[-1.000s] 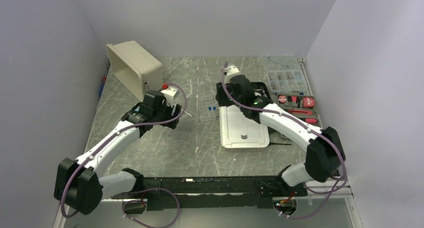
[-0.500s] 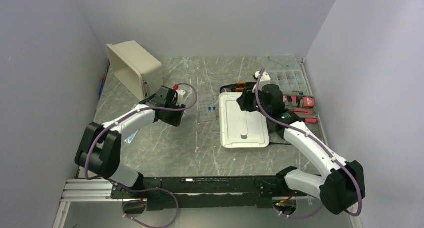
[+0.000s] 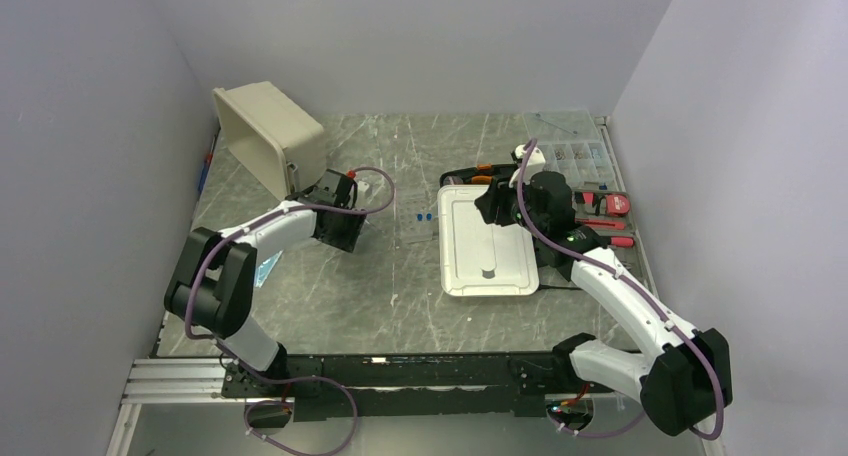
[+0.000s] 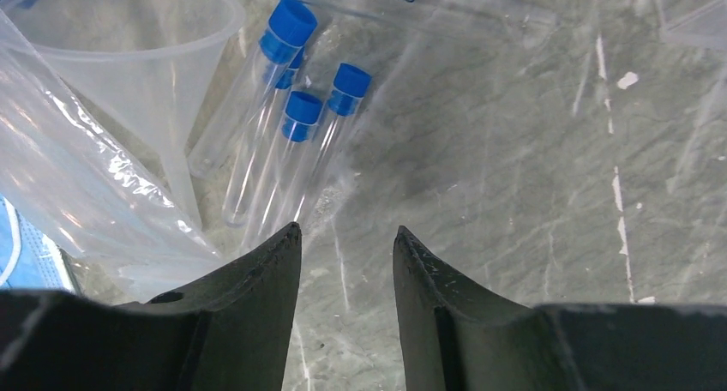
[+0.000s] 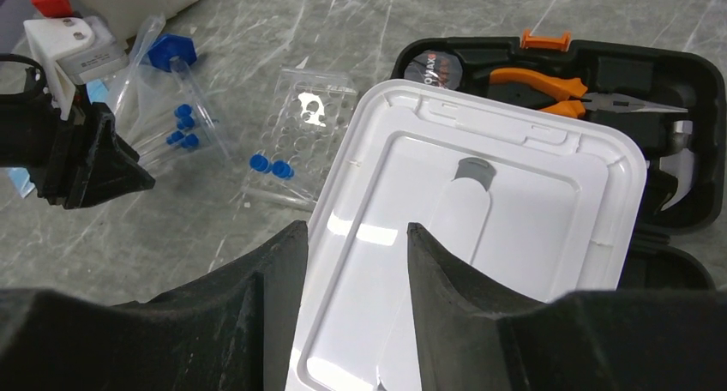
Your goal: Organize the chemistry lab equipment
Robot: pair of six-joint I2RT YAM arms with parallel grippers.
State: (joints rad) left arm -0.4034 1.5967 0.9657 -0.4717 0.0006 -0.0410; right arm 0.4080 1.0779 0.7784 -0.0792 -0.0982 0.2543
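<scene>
Pick-up pending: left claw (image 4: 347, 237) poised at blue-capped tubes (image 4: 302, 121).
We read both claws apart, empty; tubes at 11 o'clock, so next: advance, clamp 1; right claw (image 5: 351, 232) over white lid (image 5: 514, 202).

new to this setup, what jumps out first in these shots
A big white lid lies mid-table, partly covering an open black tool case. Blue-capped tubes lie beside a clear funnel at the left, just ahead of the left gripper. A beige bin sits tipped at the rear left.
</scene>
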